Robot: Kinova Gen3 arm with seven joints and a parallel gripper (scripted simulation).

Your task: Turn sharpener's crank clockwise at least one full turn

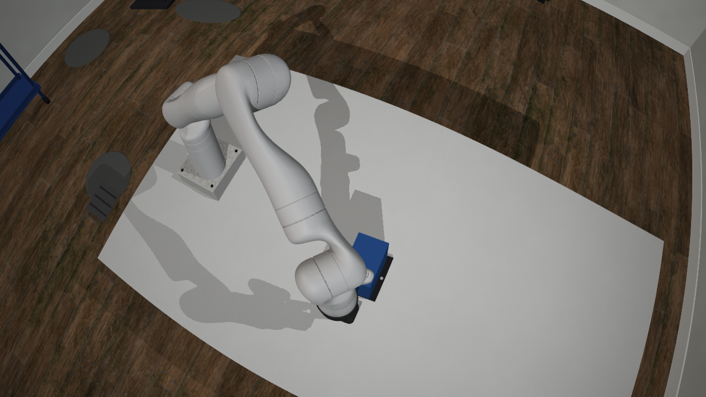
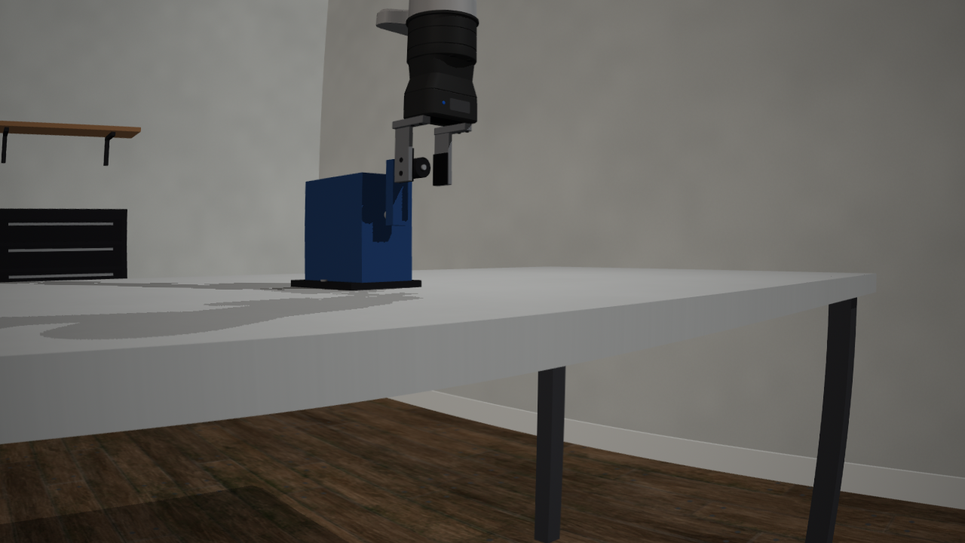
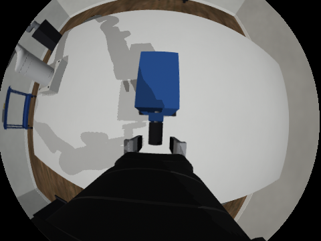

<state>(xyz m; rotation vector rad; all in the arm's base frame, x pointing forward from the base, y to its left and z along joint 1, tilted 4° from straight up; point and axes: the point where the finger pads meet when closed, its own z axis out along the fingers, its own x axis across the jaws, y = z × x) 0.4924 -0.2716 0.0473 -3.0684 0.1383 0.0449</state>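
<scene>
A blue box-shaped sharpener (image 1: 371, 256) (image 2: 347, 226) (image 3: 159, 80) stands on a black base on the white table (image 1: 493, 276) (image 2: 472, 317). Its blue crank arm points up on the near side, and a black handle knob (image 2: 421, 167) (image 3: 156, 133) sticks out at its top. My gripper (image 2: 423, 176) (image 3: 156, 142) points straight down and is open. The knob sits between the two fingers with gaps on both sides. In the top view the arm's wrist hides the gripper and the crank.
The arm's base (image 1: 209, 170) is bolted near the middle of the table's short left edge. A black drawer unit (image 2: 60, 243) and a wooden shelf (image 2: 67, 129) stand by the wall. A blue frame (image 1: 14, 98) stands on the floor at left.
</scene>
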